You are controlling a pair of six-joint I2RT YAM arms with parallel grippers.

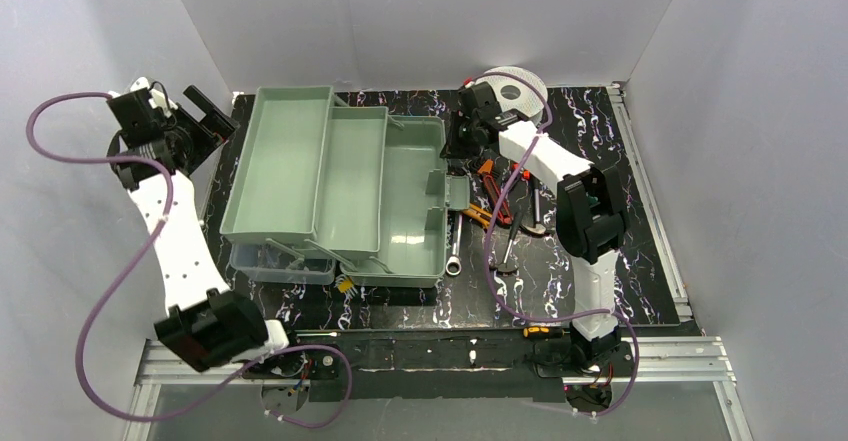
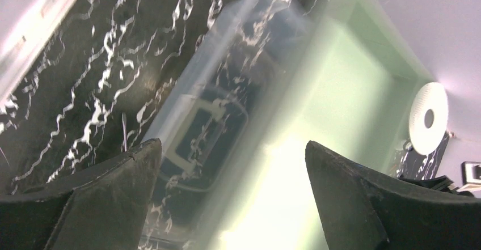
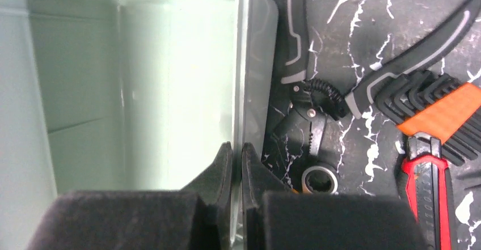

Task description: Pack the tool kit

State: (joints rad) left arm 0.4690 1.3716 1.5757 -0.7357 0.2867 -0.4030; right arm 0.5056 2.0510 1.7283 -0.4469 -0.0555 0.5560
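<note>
The pale green toolbox (image 1: 405,201) lies open mid-table, its inner trays (image 1: 300,161) swung out to the left over the translucent lid (image 1: 275,264). My right gripper (image 1: 463,141) is at the box's right back corner, shut on the box's thin side wall (image 3: 249,63); in the right wrist view that gripper (image 3: 237,151) pinches the wall's edge. Pliers (image 3: 306,91), a ring wrench (image 3: 319,180), a red knife (image 3: 431,193) and an orange hex key set (image 3: 442,114) lie on the table right of the box. My left gripper (image 1: 205,111) hangs open and empty at the back left, its fingers (image 2: 113,193) wide apart above the lid (image 2: 215,108).
A round white spool (image 1: 515,86) stands at the back behind the right arm. A silver wrench (image 1: 455,246) lies by the box's front right corner, and more tools (image 1: 520,226) lie under the right arm. White walls close in the table on three sides.
</note>
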